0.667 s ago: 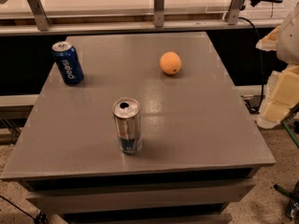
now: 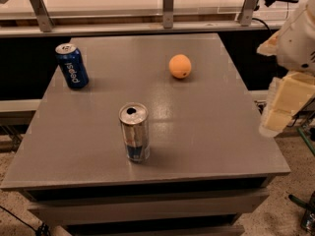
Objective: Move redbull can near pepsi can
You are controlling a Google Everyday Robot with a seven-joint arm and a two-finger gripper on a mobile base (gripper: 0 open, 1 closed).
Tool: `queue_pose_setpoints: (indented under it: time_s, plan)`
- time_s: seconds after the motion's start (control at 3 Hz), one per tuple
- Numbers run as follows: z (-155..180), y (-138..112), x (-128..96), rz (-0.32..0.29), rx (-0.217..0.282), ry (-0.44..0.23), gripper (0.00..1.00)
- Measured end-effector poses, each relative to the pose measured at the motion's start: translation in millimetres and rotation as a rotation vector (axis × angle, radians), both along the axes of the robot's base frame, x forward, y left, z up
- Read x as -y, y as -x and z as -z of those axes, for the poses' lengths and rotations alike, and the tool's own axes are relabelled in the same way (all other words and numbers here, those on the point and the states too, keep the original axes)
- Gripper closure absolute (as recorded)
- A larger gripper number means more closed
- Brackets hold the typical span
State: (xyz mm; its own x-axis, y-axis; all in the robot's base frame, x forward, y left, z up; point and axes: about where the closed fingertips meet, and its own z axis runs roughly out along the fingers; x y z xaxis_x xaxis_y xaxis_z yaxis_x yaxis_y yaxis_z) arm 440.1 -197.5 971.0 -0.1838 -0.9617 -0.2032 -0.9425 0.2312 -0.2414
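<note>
The redbull can [image 2: 134, 132], slim and silver with a blue and red mark low on its side, stands upright near the front middle of the grey table [image 2: 206, 132]. The pepsi can [image 2: 72, 66], dark blue with white lettering, stands upright at the table's back left corner, well apart from the redbull can. My gripper [image 2: 281, 109] is at the right edge of the view, beside the table's right side, on the cream-coloured arm [image 2: 300, 43]. It is far from both cans and touches nothing.
An orange ball [image 2: 180, 66] lies on the back middle of the table. A counter with metal brackets [image 2: 168, 4] runs behind the table. The floor shows at the lower right, with cables [image 2: 300, 203].
The arm at the right edge has edged slightly left toward the table. The cans and the orange ball have not moved.
</note>
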Motion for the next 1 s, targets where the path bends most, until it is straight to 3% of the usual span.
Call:
queue_pose_setpoints:
  time_s: [1.0]
  plan:
    - [32.3,-2.4,-148.8,-0.341,-0.070,-0.020,0.00]
